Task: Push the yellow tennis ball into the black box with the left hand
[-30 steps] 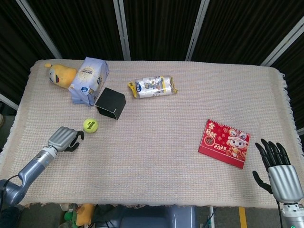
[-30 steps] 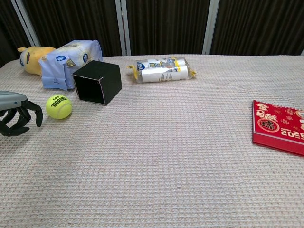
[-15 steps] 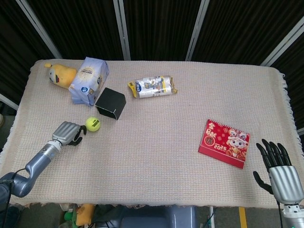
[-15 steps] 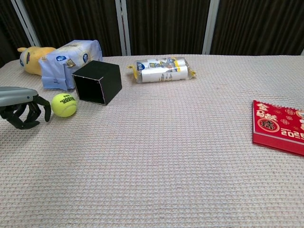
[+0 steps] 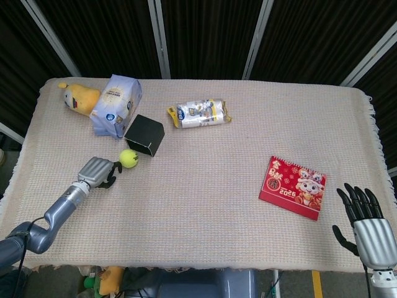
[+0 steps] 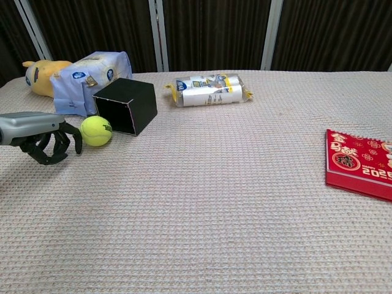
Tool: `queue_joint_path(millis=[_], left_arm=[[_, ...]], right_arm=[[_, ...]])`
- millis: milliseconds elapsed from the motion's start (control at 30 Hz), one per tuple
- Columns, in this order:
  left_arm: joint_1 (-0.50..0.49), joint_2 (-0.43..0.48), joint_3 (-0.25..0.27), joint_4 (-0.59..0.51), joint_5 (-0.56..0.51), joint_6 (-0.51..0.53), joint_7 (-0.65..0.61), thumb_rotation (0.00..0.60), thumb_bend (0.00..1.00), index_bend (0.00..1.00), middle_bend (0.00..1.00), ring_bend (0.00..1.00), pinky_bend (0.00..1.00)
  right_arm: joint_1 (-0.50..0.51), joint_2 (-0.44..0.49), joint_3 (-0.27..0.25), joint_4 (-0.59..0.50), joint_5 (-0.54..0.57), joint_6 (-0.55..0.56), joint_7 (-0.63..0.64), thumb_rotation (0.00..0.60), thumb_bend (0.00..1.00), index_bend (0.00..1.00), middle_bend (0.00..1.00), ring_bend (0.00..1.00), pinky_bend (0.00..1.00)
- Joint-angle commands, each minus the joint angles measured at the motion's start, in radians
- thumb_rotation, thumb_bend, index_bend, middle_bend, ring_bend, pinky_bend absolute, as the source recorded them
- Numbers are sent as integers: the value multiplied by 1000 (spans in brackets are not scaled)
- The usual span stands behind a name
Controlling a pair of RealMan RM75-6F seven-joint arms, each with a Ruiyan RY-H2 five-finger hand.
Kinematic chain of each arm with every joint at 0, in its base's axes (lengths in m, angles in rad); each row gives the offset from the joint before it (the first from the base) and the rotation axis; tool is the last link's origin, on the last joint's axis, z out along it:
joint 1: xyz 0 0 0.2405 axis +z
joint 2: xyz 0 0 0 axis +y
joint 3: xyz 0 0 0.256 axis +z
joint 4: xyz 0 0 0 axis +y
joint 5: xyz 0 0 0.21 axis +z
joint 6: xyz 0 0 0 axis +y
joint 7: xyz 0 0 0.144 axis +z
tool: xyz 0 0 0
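Observation:
The yellow tennis ball (image 5: 129, 158) (image 6: 96, 130) lies on the cloth just before the open front of the black box (image 5: 144, 135) (image 6: 125, 105), which lies on its side. My left hand (image 5: 97, 171) (image 6: 44, 136) is just left of the ball, fingers curled downward, its fingertips close to the ball; contact is unclear. It holds nothing. My right hand (image 5: 367, 223) stays at the near right corner with fingers spread, holding nothing.
A blue-white packet (image 5: 115, 104) and a yellow plush toy (image 5: 79, 97) lie behind the box at the far left. A wrapped snack pack (image 5: 198, 113) lies mid-back. A red 2026 calendar (image 5: 293, 187) lies at the right.
My left hand has moved right and forward, and the ball has rolled from left of the box to right in front of its opening. The right hand has barely moved.

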Motion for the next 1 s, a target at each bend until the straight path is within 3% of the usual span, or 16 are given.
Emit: queue_joint_path(millis=[33, 300, 700, 867, 1000], left_arm=[[-3, -10, 0, 11, 22, 27, -26, 600, 481, 383, 628, 444, 575], [-9, -22, -2, 42, 50, 72, -79, 600, 481, 385, 612, 430, 525], [-33, -78, 6, 123, 57, 49, -118, 600, 481, 337, 532, 356, 438], [-42, -92, 3, 133, 55, 46, -119, 600, 481, 301, 412, 211, 293], [-42, -100, 5, 133, 66, 70, -121, 600, 481, 157, 279, 90, 181]], right_arm=[[-1, -2, -1, 1, -1, 0, -3, 600, 368, 0, 0, 0, 0], [1, 0, 0, 2, -4, -1, -3, 600, 369, 0, 0, 0, 0], [-2, 0, -2, 3, -12, 5, -1, 600, 368, 0, 0, 0, 0], [-2, 2, -3, 4, -13, 5, 2, 600, 368, 0, 0, 0, 0], [-3, 3, -4, 4, -16, 7, 5, 600, 368, 0, 0, 0, 0]])
